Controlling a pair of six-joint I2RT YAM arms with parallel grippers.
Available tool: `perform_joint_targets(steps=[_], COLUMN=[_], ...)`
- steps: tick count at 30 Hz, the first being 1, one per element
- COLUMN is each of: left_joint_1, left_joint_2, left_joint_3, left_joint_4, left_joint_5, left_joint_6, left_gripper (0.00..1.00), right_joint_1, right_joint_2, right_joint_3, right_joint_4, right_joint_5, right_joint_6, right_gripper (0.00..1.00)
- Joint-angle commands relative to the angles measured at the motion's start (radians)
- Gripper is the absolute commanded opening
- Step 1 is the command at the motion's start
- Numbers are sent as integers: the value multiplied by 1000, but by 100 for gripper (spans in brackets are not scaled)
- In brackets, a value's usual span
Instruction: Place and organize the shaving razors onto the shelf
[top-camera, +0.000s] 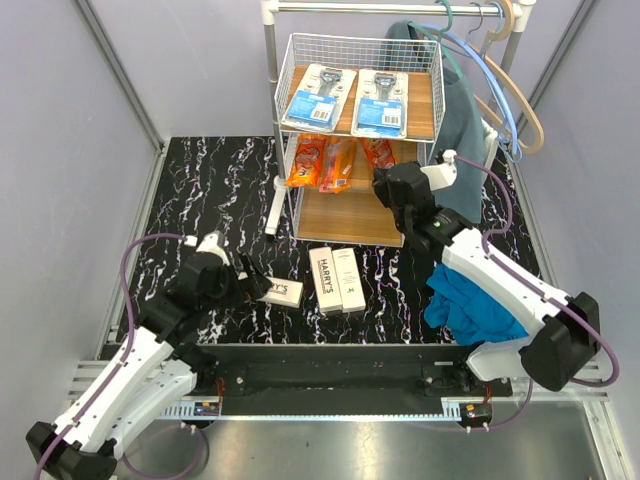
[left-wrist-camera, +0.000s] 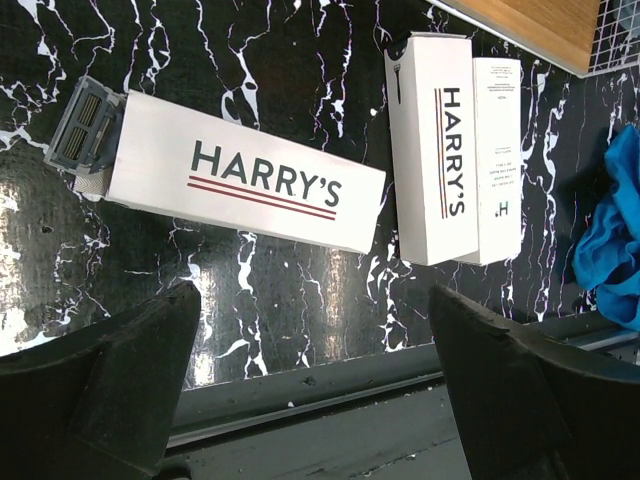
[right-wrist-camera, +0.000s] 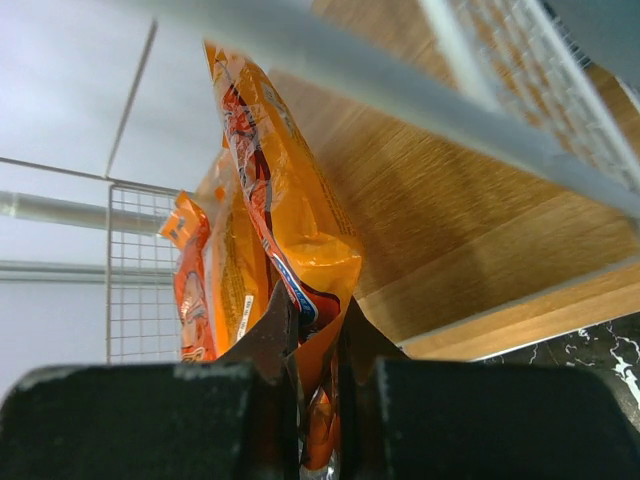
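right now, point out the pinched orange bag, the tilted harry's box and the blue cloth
orange bag (right-wrist-camera: 298, 250): right wrist view, printed front
tilted HARRY'S box (left-wrist-camera: 250, 185): left wrist view, logo face
blue cloth (top-camera: 465, 305): top view, middle fold

Two blister cards (top-camera: 319, 96), three orange bags (top-camera: 337, 163), three HARRY'S boxes (left-wrist-camera: 247, 172).

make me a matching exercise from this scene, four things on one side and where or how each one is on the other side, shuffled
Things
1. blister cards
2. orange bag
3. pair of HARRY'S boxes
4. left gripper

Places or states
A. open, facing a lone HARRY'S box
B. side by side on the table
C. flat on the top board of the shelf
D. pinched by the right gripper

Pairs: 1-C, 2-D, 3-B, 4-A
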Motion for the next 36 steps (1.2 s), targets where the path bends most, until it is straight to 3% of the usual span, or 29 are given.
perform_joint_targets(steps=[1,11,14,18,22,28,36], left_joint_1=[0,0,0,0,1,0,0], left_joint_2=[-16,-25,-22,-22,-33,-33,-32], left_joint_3=[-6,-10,-10,-12,-17,-26,-21], left_joint_4=[37,38,41,43,43,46,51], left_joint_5=[23,23,22,46,51,57,64], left_joint_6=[-5,-8,-6,-8,-8,-9,-3], left_gripper=[99,99,99,99,99,99,99], right_joint_1=[-4,-4,-5,-5,-4,-5,-4], right_joint_2=[52,112,123,138,118,63,18], right_joint_3=[80,103,107,112,77,15,-15], right_joint_4=[-10,-16,16,31,57,90,64], right_joint_5=[-31,-42,-80,-133,-173,-246,-324], right_joint_6=[17,37,21,11,7,-4,-13], right_gripper=[0,0,5,32,51,69,84])
